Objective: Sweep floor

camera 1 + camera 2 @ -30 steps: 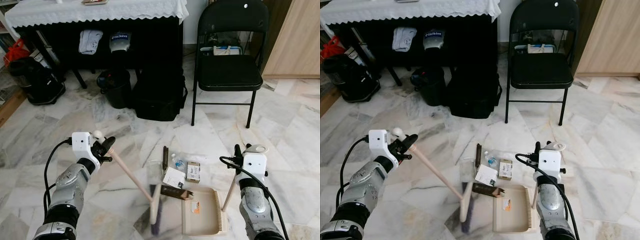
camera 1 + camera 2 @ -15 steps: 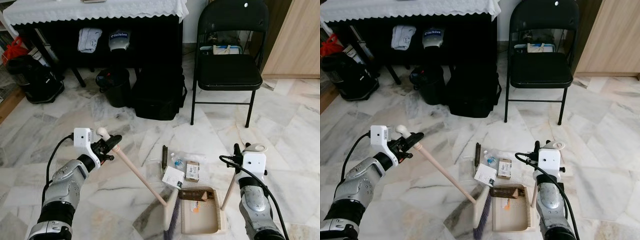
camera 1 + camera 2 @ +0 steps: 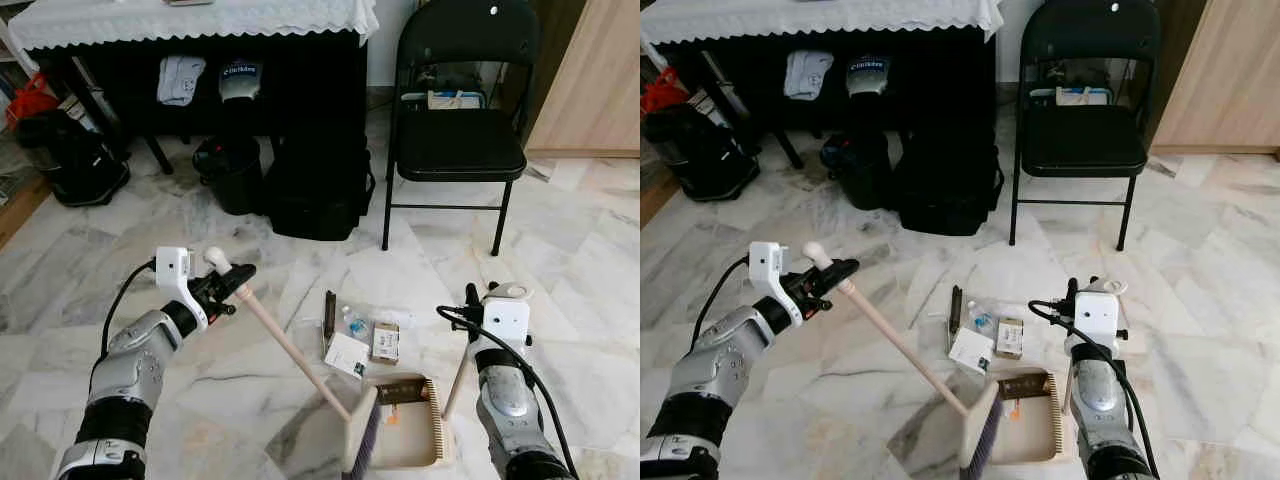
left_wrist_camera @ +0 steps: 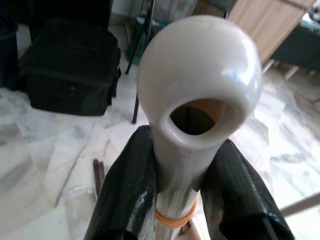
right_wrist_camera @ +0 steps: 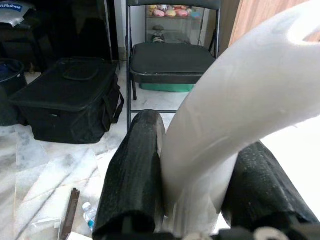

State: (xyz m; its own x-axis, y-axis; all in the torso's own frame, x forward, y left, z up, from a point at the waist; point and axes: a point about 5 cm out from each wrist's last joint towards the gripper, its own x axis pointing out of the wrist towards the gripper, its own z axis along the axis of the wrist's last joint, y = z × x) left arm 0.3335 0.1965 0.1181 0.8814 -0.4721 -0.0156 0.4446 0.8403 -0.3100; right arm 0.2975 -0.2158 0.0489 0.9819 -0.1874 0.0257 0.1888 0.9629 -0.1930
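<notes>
My left end effector point(image 3: 232, 287) was clamped around the upper end of the broom point(image 3: 300, 362), its black fingers point(image 4: 129, 192) pressing either side of the glossy cream handle just under the rounded cap with its hanging hole. My right end effector point(image 5: 192, 200) was closed on the curved white plastic handle of the dustpan point(image 3: 408, 435), which stood up from the pan's right rear corner. The lower edge of the picture cut off the tip of the purple bristles. The small print on the litter was too small to read.

Compared with a second ago, the broom head had travelled from well left of the pan to touching its left edge, and the brown strip point(image 3: 401, 393) that lay on the floor outside the pan now rested inside, near its ribbed back wall. My left arm had swung rightward with it.

Still on the veined marble floor point(image 3: 250, 400) beyond the pan lay a white card point(image 3: 348, 354), a small carton point(image 3: 385, 342), a clear wrapper with a blue spot point(image 3: 358, 324) and a dark flat stick point(image 3: 329, 315).
</notes>
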